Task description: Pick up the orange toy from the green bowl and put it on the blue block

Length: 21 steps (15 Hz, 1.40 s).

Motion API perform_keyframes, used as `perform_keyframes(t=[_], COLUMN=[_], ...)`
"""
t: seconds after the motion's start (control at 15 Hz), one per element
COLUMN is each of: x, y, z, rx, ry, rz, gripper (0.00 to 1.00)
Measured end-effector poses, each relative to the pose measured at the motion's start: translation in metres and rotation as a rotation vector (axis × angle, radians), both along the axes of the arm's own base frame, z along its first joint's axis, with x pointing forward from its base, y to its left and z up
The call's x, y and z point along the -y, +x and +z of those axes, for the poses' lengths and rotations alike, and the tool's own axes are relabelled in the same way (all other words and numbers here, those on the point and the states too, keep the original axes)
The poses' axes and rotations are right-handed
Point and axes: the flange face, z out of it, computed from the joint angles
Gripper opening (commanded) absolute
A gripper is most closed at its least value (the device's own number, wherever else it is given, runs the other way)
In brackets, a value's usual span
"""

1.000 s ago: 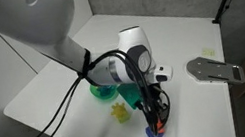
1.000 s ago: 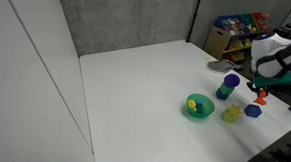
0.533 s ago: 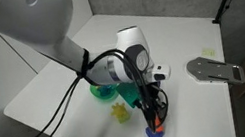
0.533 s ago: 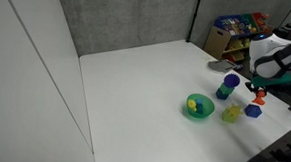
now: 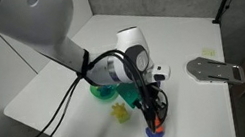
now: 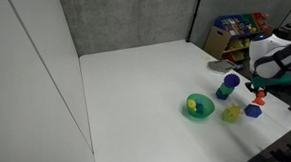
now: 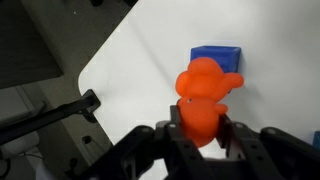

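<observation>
The gripper (image 7: 200, 130), clamped on the toy (image 7: 205, 92), holds it in the air just above the block (image 7: 216, 58), which in the wrist view lies slightly beyond and right of it.

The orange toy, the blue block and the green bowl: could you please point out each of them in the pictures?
orange toy (image 7: 205, 100): wrist view, middle of its body.
blue block (image 7: 215, 57): wrist view, its visible face above the toy.
green bowl (image 6: 207, 112): in an exterior view, its rim.
</observation>
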Motion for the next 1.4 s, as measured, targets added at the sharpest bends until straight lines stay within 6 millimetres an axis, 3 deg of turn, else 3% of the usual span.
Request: perform_keyframes(t=[0.07,1.13,1.27,1.4], x=[0.0,-0.02,-0.02,-0.018], y=[0.0,-0.002,-0.004,-0.007], z=[0.0,-0.023,-0.023,-0.024], rx=[0.0,-0.033,-0.033,-0.033], ry=[0.0,-0.05,-0.068,-0.085], rz=[0.0,0.005,0.001,-0.008], gripper=[0.11,0.13,0.19,0.15])
